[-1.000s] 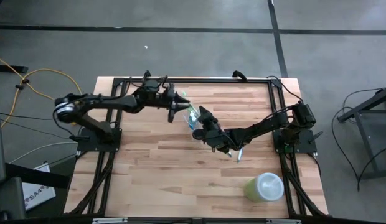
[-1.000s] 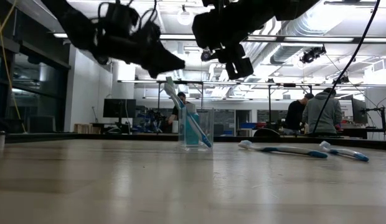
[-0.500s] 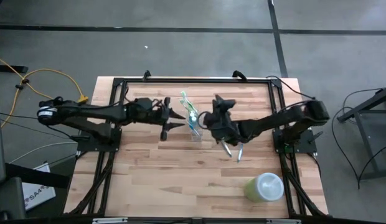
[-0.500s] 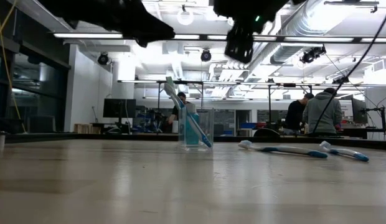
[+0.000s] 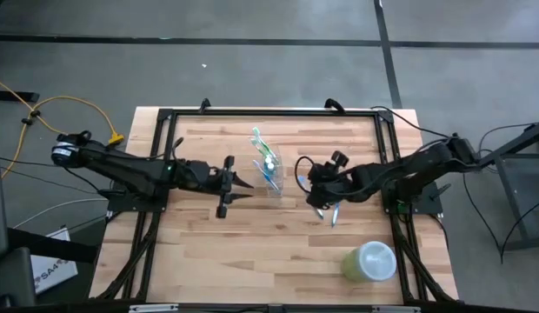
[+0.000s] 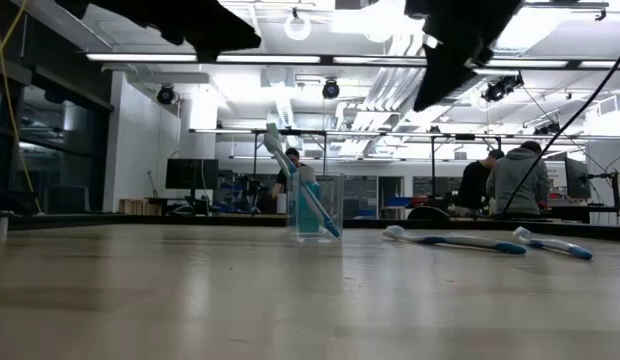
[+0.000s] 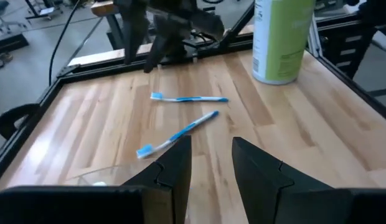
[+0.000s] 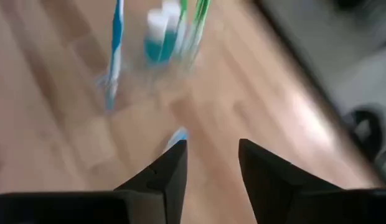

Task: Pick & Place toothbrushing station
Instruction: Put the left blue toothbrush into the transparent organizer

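The clear cup (image 5: 271, 180) stands upright on the table's middle, its base on the wood. Green and blue toothbrushes and a white-and-blue tube (image 6: 302, 195) lean in it, heads toward the far edge. Two blue-and-white toothbrushes (image 6: 455, 240) (image 6: 555, 244) lie flat to its right. My left gripper (image 5: 249, 182) hovers open just left of the cup, pointing at it. My right gripper (image 5: 304, 178) hovers open just right of the cup, above the loose toothbrushes (image 7: 180, 132). Both are well above the table in the low view.
A pale green round container (image 5: 370, 261) stands near the front right corner, also seen in the left wrist view (image 7: 281, 40). A black frame (image 5: 269, 111) runs along the table's far and side edges. Bare wood lies in front of the cup (image 5: 252, 252).
My left gripper has swung from the far side of the cup toward the near edge and now stands left of the cup. My right gripper has drawn back from the cup toward the right edge, sunk a little and rolled about its own line. The cup and toothbrushes have stayed put.
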Motion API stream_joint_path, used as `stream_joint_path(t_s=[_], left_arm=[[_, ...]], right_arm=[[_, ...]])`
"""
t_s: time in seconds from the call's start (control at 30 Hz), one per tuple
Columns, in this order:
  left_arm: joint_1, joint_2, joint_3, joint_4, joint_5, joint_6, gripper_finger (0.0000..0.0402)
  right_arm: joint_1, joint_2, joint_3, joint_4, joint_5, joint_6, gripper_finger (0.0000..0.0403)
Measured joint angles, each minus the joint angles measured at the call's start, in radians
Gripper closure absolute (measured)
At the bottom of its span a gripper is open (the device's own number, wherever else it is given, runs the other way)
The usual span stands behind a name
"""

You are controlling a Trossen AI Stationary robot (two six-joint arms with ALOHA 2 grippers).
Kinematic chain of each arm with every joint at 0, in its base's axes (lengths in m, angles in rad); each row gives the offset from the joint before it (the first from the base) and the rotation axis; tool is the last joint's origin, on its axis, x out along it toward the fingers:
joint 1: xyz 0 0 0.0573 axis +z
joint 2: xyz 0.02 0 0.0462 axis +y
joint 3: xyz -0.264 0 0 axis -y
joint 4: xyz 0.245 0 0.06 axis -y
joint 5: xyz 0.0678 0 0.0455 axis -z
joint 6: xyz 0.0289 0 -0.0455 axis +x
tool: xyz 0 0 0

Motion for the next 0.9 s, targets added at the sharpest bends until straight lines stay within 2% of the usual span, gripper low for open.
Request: stream_joint_path(t_s=[0.17,0.4,0.63,0.9], left_arm=[[-0.101,0.0,0.0,-0.008,-0.097,-0.043,0.0291],[-0.218,0.001,0.0,-0.072,-0.233,-0.119,0.0291],[-0.291,0.002,0.0,-0.219,-0.389,-0.243,0.0291],[-0.334,0.004,0.0,-0.248,-0.41,-0.281,0.0291]], right_arm=[[-0.007,0.027,0.0,0.005,-0.148,0.078,0.0279],[-0.023,0.063,0.003,0.062,-0.181,0.137,0.0277],[-0.091,0.155,0.002,0.098,-0.318,0.142,0.0262],[-0.151,0.241,0.001,0.083,-0.373,0.136,0.0243]])
